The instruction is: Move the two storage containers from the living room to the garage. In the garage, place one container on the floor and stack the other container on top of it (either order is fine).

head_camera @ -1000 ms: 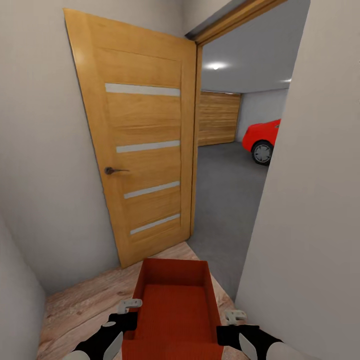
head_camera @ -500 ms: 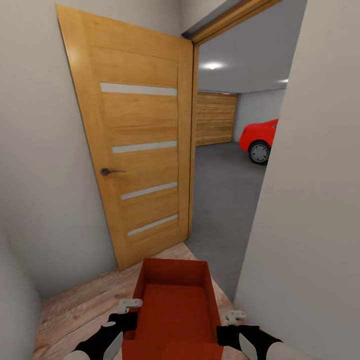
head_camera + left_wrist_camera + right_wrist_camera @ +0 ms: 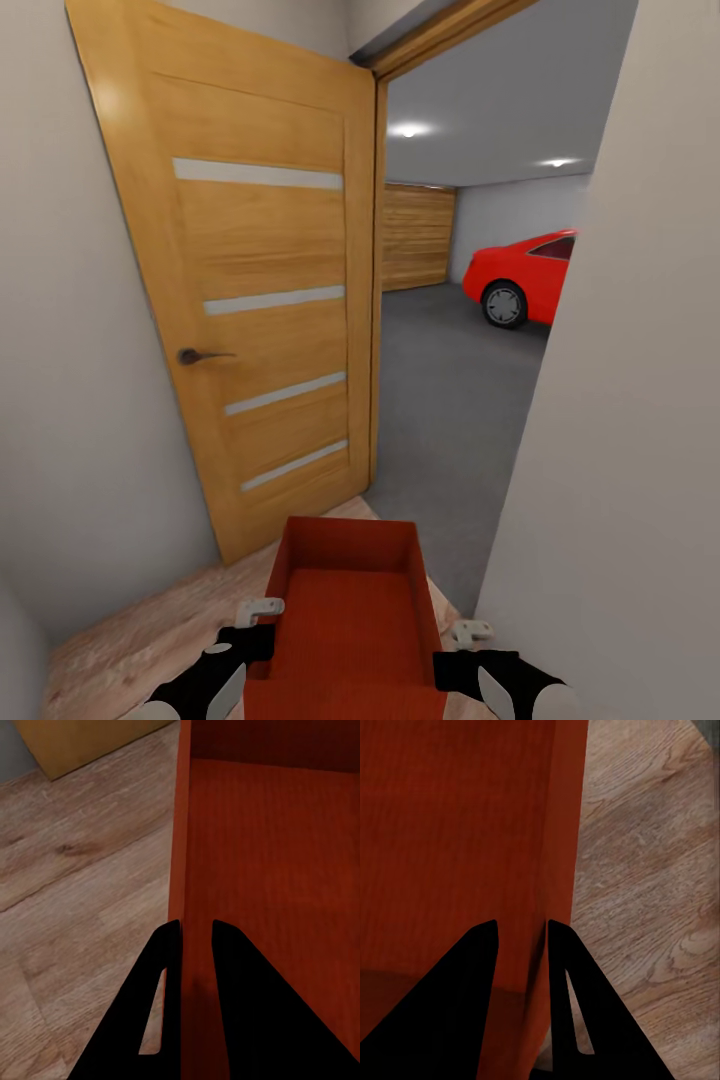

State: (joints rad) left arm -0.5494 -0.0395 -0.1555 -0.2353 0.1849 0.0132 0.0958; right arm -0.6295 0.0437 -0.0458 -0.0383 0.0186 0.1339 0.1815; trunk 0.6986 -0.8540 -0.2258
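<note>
An orange-red storage container (image 3: 350, 610) is carried low in front of me, open side up, over light wood plank floor (image 3: 140, 640). My left gripper (image 3: 255, 625) is shut on the container's left wall (image 3: 182, 832), one finger on each side of it. My right gripper (image 3: 462, 645) is shut on the right wall (image 3: 566, 810) in the same way. Through the doorway ahead lies the garage with its dark grey floor (image 3: 450, 400).
An open wooden door (image 3: 260, 300) with a dark handle (image 3: 195, 355) stands at the left of the doorway. A pale wall (image 3: 630, 450) closes in tightly at the right. A red car (image 3: 520, 275) is parked far right inside the garage, with a wooden garage door (image 3: 415, 238) behind.
The whole view has shifted: the door has slid left and grown larger, and more of the car shows. The container and both grippers keep the same place in the picture.
</note>
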